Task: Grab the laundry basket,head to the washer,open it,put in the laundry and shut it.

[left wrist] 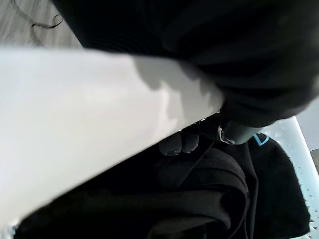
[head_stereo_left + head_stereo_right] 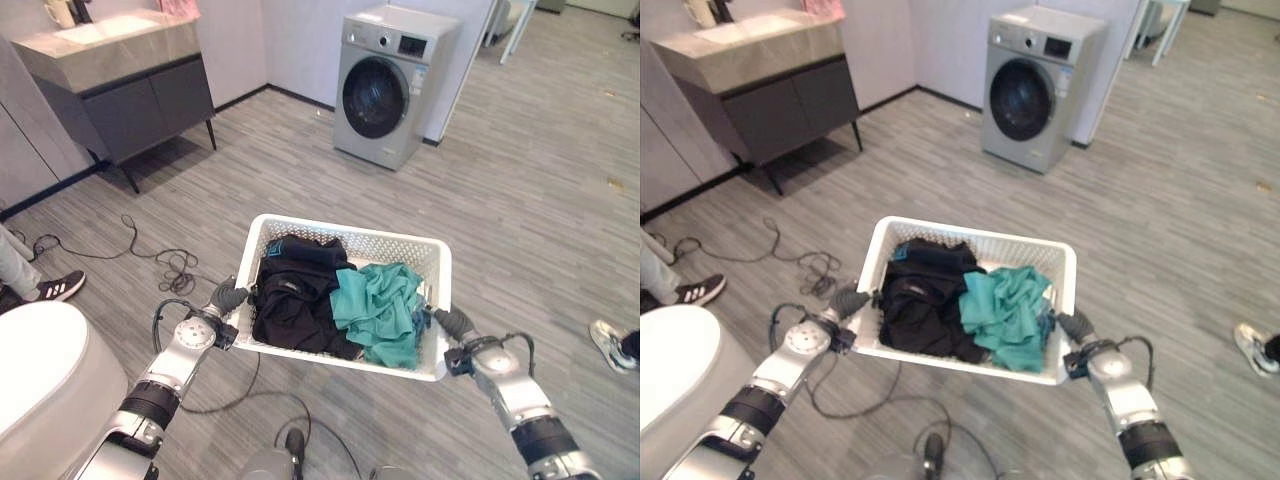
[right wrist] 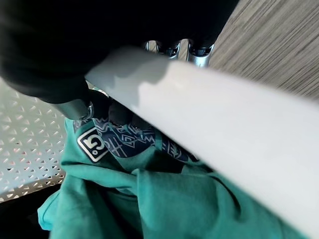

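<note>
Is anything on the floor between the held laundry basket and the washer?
Nothing visible: bare floor runs from the laundry basket, gripped by the left robot hand and right robot hand, to the washer.

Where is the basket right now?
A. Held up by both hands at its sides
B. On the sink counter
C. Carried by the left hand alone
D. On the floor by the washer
A: the left hand and right hand each grip a side rim of the basket, off the floor.

Grey vanity cabinet (image 2: 150, 105) with stone counter, white toilet (image 2: 40, 385), a person's sneaker (image 2: 62, 287)
</note>
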Available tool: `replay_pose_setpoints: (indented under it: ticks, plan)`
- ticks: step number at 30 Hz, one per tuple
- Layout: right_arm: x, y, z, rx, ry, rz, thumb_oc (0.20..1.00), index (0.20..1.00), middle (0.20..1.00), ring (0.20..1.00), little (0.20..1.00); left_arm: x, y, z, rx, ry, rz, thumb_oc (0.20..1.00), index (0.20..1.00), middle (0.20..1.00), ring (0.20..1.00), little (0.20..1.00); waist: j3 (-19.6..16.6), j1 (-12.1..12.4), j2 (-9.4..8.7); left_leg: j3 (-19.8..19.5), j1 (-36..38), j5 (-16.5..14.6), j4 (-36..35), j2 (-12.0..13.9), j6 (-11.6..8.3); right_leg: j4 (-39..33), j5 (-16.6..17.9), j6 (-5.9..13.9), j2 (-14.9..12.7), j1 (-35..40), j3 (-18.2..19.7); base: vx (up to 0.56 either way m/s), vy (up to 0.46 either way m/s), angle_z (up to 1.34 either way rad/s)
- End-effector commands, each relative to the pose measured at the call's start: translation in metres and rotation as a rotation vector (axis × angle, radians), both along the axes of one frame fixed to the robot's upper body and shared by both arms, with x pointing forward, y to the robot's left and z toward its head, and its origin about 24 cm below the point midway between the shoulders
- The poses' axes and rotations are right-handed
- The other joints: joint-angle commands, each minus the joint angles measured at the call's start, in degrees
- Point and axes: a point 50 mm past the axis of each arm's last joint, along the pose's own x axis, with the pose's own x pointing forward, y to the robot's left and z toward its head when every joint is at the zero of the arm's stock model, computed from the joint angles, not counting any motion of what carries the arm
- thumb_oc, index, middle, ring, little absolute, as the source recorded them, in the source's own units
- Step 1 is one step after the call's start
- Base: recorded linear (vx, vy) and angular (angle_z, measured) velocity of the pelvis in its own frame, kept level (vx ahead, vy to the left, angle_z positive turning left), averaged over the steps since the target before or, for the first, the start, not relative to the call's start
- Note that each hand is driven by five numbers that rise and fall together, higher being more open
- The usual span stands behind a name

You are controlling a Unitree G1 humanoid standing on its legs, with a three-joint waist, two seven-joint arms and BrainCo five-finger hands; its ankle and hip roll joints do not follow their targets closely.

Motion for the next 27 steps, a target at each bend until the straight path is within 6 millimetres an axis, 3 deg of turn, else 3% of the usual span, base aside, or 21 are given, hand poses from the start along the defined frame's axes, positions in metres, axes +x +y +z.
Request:
replay_pose_setpoints:
  ticks: [1, 3, 5, 8, 10, 13, 16, 17, 18, 19, 20, 21, 22, 23, 24, 25, 27]
  plan:
    - [0.029, -0.013, 0.048, -0.036, -0.21, 0.013, 0.2, 0.2, 0.2, 0.2, 0.2, 0.015, 0.01, 0.045, -0.033, -0.197, 0.018, 0.2, 0.2, 0.2, 0.2, 0.2, -2.09, -1.08, 2.71, -3.15, 3.18, -0.12, -4.01, 3.57, -3.22, -15.33, 11.09, 0.98, 4.46, 0.41, -4.12, 0.37, -0.022, -0.12]
    - [0.028, -0.016, 0.049, -0.038, -0.21, 0.011, 0.2, 0.2, 0.2, 0.2, 0.2, 0.014, 0.012, 0.045, -0.029, -0.198, 0.019, 0.2, 0.2, 0.2, 0.2, 0.2, -1.64, -2.16, 2.75, -3.6, 4.84, -1.67, -4.07, 3.73, -4.11, -26.15, 9.52, 0.87, 5.8, -0.66, -5.61, 0.3, -0.11, 0.29]
    - [0.028, -0.018, 0.049, -0.041, -0.209, 0.009, 0.2, 0.2, 0.2, 0.2, 0.2, 0.014, 0.014, 0.046, -0.029, -0.203, 0.025, 0.2, 0.2, 0.2, 0.2, 0.2, -1.49, -2.95, 2.66, -4.42, 6.71, -3.83, -4.17, 3.82, -5.26, -39.99, 9.67, 1.48, 6.58, -2.15, -4.43, 0.4, -0.175, 0.2]
    - [0.023, -0.023, 0.05, -0.041, -0.209, 0.001, 0.2, 0.2, 0.2, 0.2, 0.2, 0.016, 0.011, 0.049, -0.035, -0.226, 0.025, 0.2, 0.2, 0.2, 0.2, 0.2, -1.39, -4.39, 2.35, -6.31, 9.02, -7.54, -2.78, 3.8, -6.21, -54.99, 15.58, 4.17, 6.84, -4.88, 2.54, 0.46, -0.169, 0.18]
    - [0.019, -0.024, 0.048, -0.032, -0.207, 0.002, 0.2, 0.2, 0.2, 0.2, 0.2, 0.017, 0.008, 0.046, -0.028, -0.225, 0.023, 0.2, 0.2, 0.2, 0.2, 0.2, -1.76, -5.17, 2.05, -6.2, 12.37, -10.67, -1.27, 4.01, -7.09, -57.26, 16.74, 5.21, 5.98, -5.86, 1.56, 0.57, -0.212, 0.36]
    - [0.014, -0.027, 0.044, -0.02, -0.196, -0.005, 0.2, 0.2, 0.2, 0.2, 0.2, 0.016, 0.006, 0.042, -0.03, -0.21, 0.015, 0.2, 0.2, 0.2, 0.2, 0.2, -3.04, -5.72, 1.44, -6.79, 15.13, -12.8, 0.14, 5.05, -8.0, -55.75, 18.6, 5.15, 5.72, -4.18, 0.09, 0.52, -0.242, 0.37]
    - [0.011, -0.032, 0.046, -0.039, -0.197, -0.003, 0.2, 0.2, 0.2, 0.2, 0.2, 0.014, 0.001, 0.036, -0.056, -0.2, 0.015, 0.2, 0.2, 0.2, 0.2, 0.2, -4.59, -6.65, 2.08, -7.12, 14.84, -8.0, 9.01, 8.87, -10.31, -51.06, 17.5, 3.0, 8.2, -2.7, -0.03, 0.54, -0.398, 0.27]
    - [0.01, -0.036, 0.048, -0.03, -0.205, -0.026, 0.2, 0.2, 0.2, 0.2, 0.2, 0.013, 0.002, 0.034, -0.071, -0.188, 0.018, 0.2, 0.2, 0.2, 0.2, 0.2, -4.11, -6.85, 2.02, -6.92, 7.32, 2.64, 26.74, 13.61, -11.45, -49.97, 15.08, -0.45, 10.7, 0.66, -1.13, 0.49, -0.608, 0.29]
    - [0.01, -0.036, 0.051, -0.024, -0.219, -0.026, 0.2, 0.2, 0.2, 0.2, 0.2, 0.012, 0.005, 0.034, -0.074, -0.186, 0.027, 0.2, 0.2, 0.2, 0.2, 0.2, -3.66, -6.55, 1.22, -5.43, 4.87, 6.01, 33.04, 15.43, -10.8, -50.23, 13.64, -2.21, 11.39, 2.51, -1.59, 0.36, -0.515, 0.07]
    - [0.01, -0.035, 0.051, -0.023, -0.219, -0.026, 0.2, 0.2, 0.2, 0.2, 0.2, 0.012, 0.005, 0.035, -0.074, -0.186, 0.027, 0.2, 0.2, 0.2, 0.2, 0.2, -3.66, -6.67, 1.56, -5.8, 4.14, 5.57, 34.2, 15.89, -10.95, -50.19, 13.66, -2.37, 11.82, 2.37, -1.81, 0.27, -0.449, -0.16]
    - [0.011, -0.036, 0.053, -0.025, -0.228, -0.032, 0.2, 0.2, 0.2, 0.2, 0.2, 0.011, 0.01, 0.04, -0.073, -0.2, 0.039, 0.2, 0.2, 0.2, 0.2, 0.2, -2.4, -5.35, 0.66, -3.67, -0.31, 6.18, 41.85, 18.22, -9.48, -50.85, 11.25, -4.89, 14.0, 5.61, -1.79, 0.23, -0.397, -0.51]
    - [0.012, -0.038, 0.055, -0.032, -0.235, -0.044, 0.2, 0.2, 0.2, 0.2, 0.2, 0.012, 0.009, 0.041, -0.074, -0.204, 0.036, 0.2, 0.2, 0.2, 0.2, 0.2, -1.75, -4.64, 0.32, -3.22, -3.08, 6.56, 44.71, 19.18, -9.4, -50.99, 9.99, -5.71, 14.8, 7.07, -1.74, 0.43, -0.537, -0.28]
    - [0.01, -0.045, 0.057, -0.053, -0.234, -0.069, 0.2, 0.2, 0.2, 0.2, 0.2, 0.015, 0.004, 0.045, -0.087, -0.212, 0.022, 0.2, 0.2, 0.2, 0.2, 0.2, -0.77, -3.67, -0.11, -2.03, -7.92, 6.25, 42.11, 20.64, -9.58, -50.8, 8.14, -6.44, 15.47, 9.82, -2.27, 0.59, -0.286, -0.1]
    - [0.008, -0.045, 0.058, -0.049, -0.243, -0.068, 0.2, 0.2, 0.2, 0.2, 0.2, 0.019, -0.003, 0.045, -0.101, -0.213, 0.016, 0.2, 0.2, 0.2, 0.2, 0.2, -0.55, -2.96, -0.04, -0.48, -10.6, 4.37, 29.34, 18.1, -10.25, -50.53, 6.45, -5.61, 14.94, 12.03, -2.93, 0.61, -0.134, 0.21]
    - [0.008, -0.046, 0.058, -0.052, -0.241, -0.064, 0.2, 0.2, 0.2, 0.2, 0.2, 0.019, -0.004, 0.045, -0.101, -0.212, 0.015, 0.2, 0.2, 0.2, 0.2, 0.2, -0.72, -2.66, 0.11, 0.06, -10.63, 4.16, 22.7, 17.1, -10.44, -50.51, 5.78, -4.94, 14.54, 12.72, -3.23, 0.42, 0.007, 0.07]
    - [0.008, -0.046, 0.058, -0.052, -0.242, -0.064, 0.2, 0.2, 0.2, 0.2, 0.2, 0.02, -0.004, 0.045, -0.101, -0.213, 0.015, 0.2, 0.2, 0.2, 0.2, 0.2, -0.8, -2.68, -0.13, 0.25, -10.44, 4.68, 21.97, 16.77, -10.31, -50.58, 5.93, -4.91, 14.25, 12.58, -3.24, 0.23, 0.062, 0.05]
    - [0.008, -0.044, 0.057, -0.049, -0.24, -0.065, 0.2, 0.2, 0.2, 0.2, 0.2, 0.021, -0.005, 0.045, -0.094, -0.209, 0.011, 0.2, 0.2, 0.2, 0.2, 0.2, -0.91, -1.36, 0.59, -1.08, -10.88, 5.93, 7.57, 13.97, -10.83, -50.1, 4.13, -4.3, 14.6, 14.68, -2.95, 0.32, 0.073, -0.17]
